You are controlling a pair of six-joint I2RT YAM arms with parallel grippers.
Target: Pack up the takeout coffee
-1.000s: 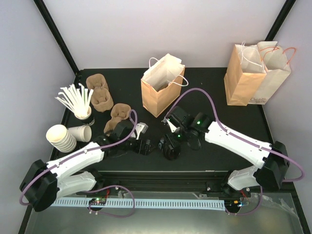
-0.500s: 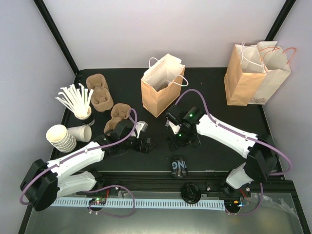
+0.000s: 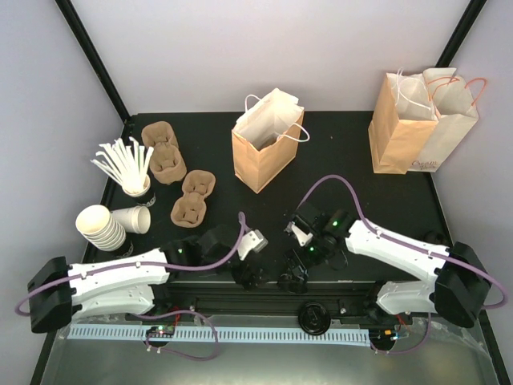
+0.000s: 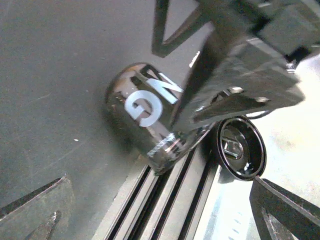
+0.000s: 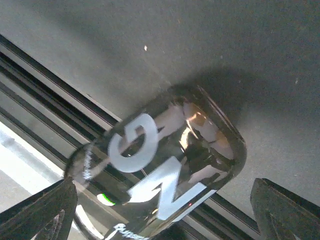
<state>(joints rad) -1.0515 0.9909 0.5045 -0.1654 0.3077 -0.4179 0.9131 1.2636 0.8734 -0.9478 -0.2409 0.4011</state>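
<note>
Top view: the left gripper [image 3: 247, 277] and right gripper [image 3: 290, 279] hang low, side by side at the table's [image 3: 353, 160] near edge. The black lid [image 3: 311, 317] lies off the table, past the rails [image 3: 240, 298].

Left wrist: jaws spread wide. The coffee cup [image 4: 145, 112] lies on its side showing "NG" in white, its end over the edge.

Right wrist: jaws spread wide, one on each side of the cup and not touching it. The smaller print is unreadable.

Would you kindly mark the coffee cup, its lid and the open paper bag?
coffee cup [image 4: 142, 107], left wrist view, printed side.
lid [image 4: 239, 148], left wrist view, centre.
open paper bag [image 3: 256, 164], top view, front face.
</note>
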